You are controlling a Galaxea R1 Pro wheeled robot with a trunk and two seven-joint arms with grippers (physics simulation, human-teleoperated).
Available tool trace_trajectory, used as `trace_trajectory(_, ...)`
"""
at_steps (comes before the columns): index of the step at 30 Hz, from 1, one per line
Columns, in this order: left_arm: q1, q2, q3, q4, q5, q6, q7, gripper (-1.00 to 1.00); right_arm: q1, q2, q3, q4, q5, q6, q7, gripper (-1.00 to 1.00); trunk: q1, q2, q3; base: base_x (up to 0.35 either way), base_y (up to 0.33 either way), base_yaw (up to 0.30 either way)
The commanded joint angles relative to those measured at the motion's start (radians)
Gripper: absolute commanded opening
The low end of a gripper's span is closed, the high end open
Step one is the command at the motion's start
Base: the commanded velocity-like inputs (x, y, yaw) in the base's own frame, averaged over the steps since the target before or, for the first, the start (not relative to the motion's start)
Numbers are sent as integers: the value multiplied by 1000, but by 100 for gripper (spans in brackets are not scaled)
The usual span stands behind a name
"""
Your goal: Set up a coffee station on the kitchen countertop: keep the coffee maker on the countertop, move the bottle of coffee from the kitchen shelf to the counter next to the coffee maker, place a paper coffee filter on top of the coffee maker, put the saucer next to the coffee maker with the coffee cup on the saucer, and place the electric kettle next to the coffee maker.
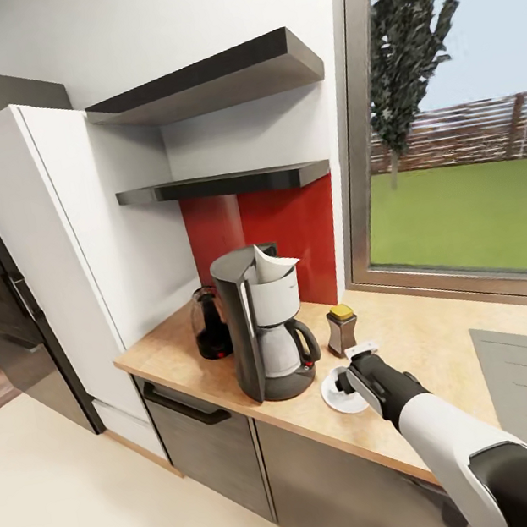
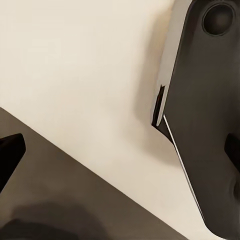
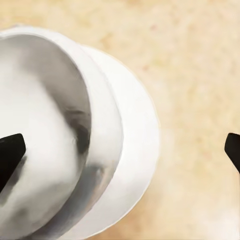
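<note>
Landmark: coffee maker (image 1: 265, 323), tall, dark grey with silver-white front and glass carafe, upright on the counter (image 1: 417, 358) near its front edge.

Paper coffee filter (image 1: 274, 263): white, resting in the top of the coffee maker, one point tilted upward.

Electric kettle (image 1: 210, 324): squat, dark, smoky glass body; stands on the counter just beside the coffee maker, on its side toward the tall white cabinet (image 1: 49, 265).

Bottle of coffee (image 1: 341, 329): small, dark, yellow-gold cap; upright on the counter near the coffee maker, on its window side.

Saucer (image 1: 335, 393): flat, round, white; on the counter just beside the coffee maker's base, in front of the bottle of coffee. In the right wrist view its rim (image 3: 142, 145) shows under the cup.

Coffee cup (image 3: 55, 135): white, rounded, sitting on the saucer in the right wrist view, overlapping the rim.

Right end effector (image 1: 349, 381): above the saucer; fingertips (image 3: 10, 155) stand wide apart, clamped on nothing.

Left end effector: one dark fingertip (image 2: 10, 150) over a pale floor (image 2: 75, 60); whether apart or together cannot be told.

Kitchen shelf (image 1: 225, 185): thin, dark, on the wall above the coffee maker, below a thicker shelf (image 1: 207, 80).
</note>
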State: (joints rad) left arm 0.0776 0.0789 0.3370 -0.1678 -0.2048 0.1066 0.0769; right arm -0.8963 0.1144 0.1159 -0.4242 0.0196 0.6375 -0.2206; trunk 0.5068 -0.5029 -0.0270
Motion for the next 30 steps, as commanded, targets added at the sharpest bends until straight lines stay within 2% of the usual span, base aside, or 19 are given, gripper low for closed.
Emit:
trace_trajectory(1,1,-1,7,-4,-10,7,0,100,-1,0,5,0,2,7,-2,100,1,-2,-2,0,0,0)
trace_trajectory(30,1,-1,8,-3,-11,7,0,100,-1,-1,4,-2,3,7,-3,100,1,-2,-2,12,-23,0)
